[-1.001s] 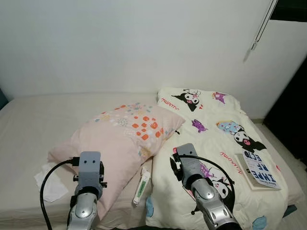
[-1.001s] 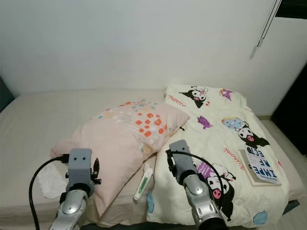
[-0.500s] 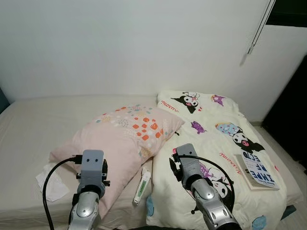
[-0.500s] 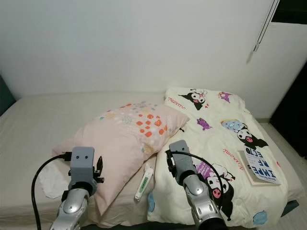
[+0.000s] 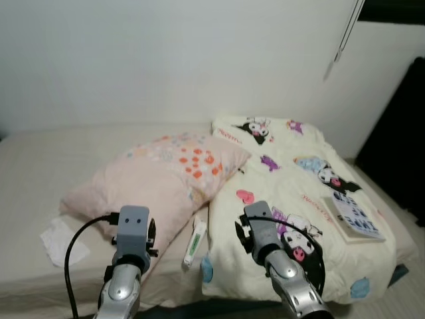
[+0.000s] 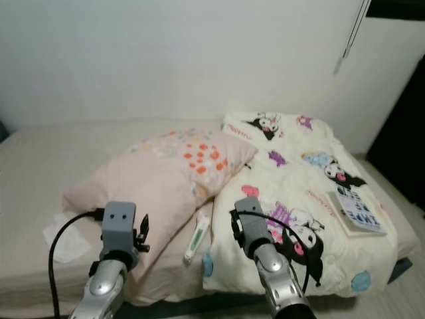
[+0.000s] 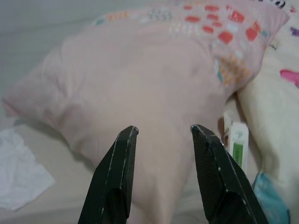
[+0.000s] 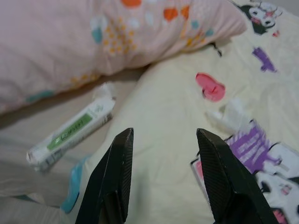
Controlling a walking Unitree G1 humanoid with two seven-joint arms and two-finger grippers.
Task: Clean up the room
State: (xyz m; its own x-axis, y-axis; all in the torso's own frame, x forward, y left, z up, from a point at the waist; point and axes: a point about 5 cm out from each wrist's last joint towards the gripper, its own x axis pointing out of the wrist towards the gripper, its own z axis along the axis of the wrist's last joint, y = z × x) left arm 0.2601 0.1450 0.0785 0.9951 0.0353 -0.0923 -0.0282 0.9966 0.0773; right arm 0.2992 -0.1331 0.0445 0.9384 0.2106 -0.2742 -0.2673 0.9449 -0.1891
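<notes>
Pillow: one pink pillow (image 5: pixel 163 176) on the bed (image 5: pixel 40 166).
Tube: one white tube (image 5: pixel 193 241) just beside the pillow.
Book: one book (image 5: pixel 354 216) on the cartoon quilt (image 5: pixel 292 179).
Tissue: one tissue (image 5: pixel 61 239) near the pillow.
Pincers: two; left pincer (image 7: pixel 161 131) spread over the pillow, right pincer (image 8: pixel 163 135) spread near the tube.

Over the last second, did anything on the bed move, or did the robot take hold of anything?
Only the camera and both grippers shifted. The pillow, tube, tissue, book and blanket lie as before. The left gripper and right gripper are still open, holding nothing, raised above the bed.
</notes>
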